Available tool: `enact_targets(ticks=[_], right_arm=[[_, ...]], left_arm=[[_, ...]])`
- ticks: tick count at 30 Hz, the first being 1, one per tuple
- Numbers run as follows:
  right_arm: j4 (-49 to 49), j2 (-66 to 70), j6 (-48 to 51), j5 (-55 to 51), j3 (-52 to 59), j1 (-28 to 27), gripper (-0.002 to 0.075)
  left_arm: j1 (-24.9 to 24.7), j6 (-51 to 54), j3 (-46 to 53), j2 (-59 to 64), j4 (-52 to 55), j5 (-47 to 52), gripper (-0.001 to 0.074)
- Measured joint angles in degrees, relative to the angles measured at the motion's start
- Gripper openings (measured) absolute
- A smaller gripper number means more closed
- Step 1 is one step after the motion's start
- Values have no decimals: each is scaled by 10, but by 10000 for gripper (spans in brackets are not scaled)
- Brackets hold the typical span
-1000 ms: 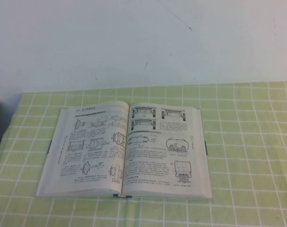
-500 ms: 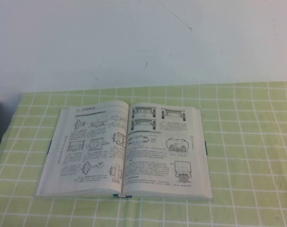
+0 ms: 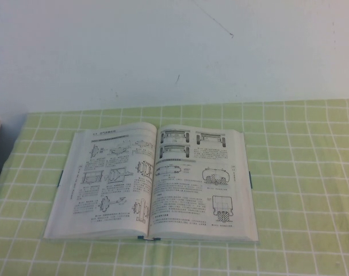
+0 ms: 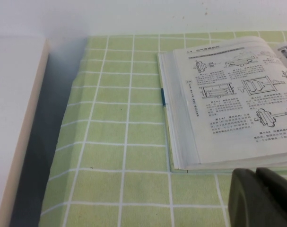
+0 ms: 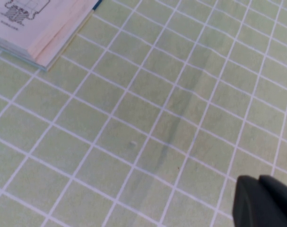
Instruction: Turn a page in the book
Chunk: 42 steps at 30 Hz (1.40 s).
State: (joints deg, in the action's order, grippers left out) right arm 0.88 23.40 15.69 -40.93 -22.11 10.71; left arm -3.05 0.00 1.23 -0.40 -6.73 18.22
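Book (image 3: pixel 154 183) lying open and flat on the green-and-white checked cloth of the tabletop (image 3: pixel 300 172), roughly at the middle of the high view, spine running toward the near edge. Both open faces white, filled with dense black text and small mechanical line drawings. Dark teal cover edge peeking out at either side and at the foot of the spine. Page (image 3: pixel 200 181) on the right half lying flat on the stack beneath it, untouched by anything. Pale wall behind the tabletop.

No arm visible in the high view. Left gripper (image 4: pixel 261 198) appearing only as a dark blurred mass in its own wrist view, hovering above the cloth just beside the book's (image 4: pixel 228 104) near left corner, apart from the paper; cannot tell whether its fingers are apart or together. In that same view, the stacked page edges and a sliver of teal cover showing, plus a pale board (image 4: pixel 15 127) standing off past the cloth's edge.

Right gripper (image 5: pixel 266 201) likewise just a dark shape in its wrist view, over bare checked cloth, well apart from the book's (image 5: pixel 39 23) near right corner; possibly two fingers side by side, but cannot tell if closed or parted.
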Motion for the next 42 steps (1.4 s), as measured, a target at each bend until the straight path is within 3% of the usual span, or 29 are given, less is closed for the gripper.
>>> enact_targets(ticks=[27, 36, 42], right_arm=[[2, -12, 0, 25, 11, -10, -2], [0, -139, 0, 182, 132, -80, -2], [-9, -213, -1, 203, 217, -87, -2]], left_arm=[[0, 0, -1, 0, 1, 0, -4], [0, 0, -1, 0, 2, 0, -4], [0, 0, -1, 0, 2, 0, -4]])
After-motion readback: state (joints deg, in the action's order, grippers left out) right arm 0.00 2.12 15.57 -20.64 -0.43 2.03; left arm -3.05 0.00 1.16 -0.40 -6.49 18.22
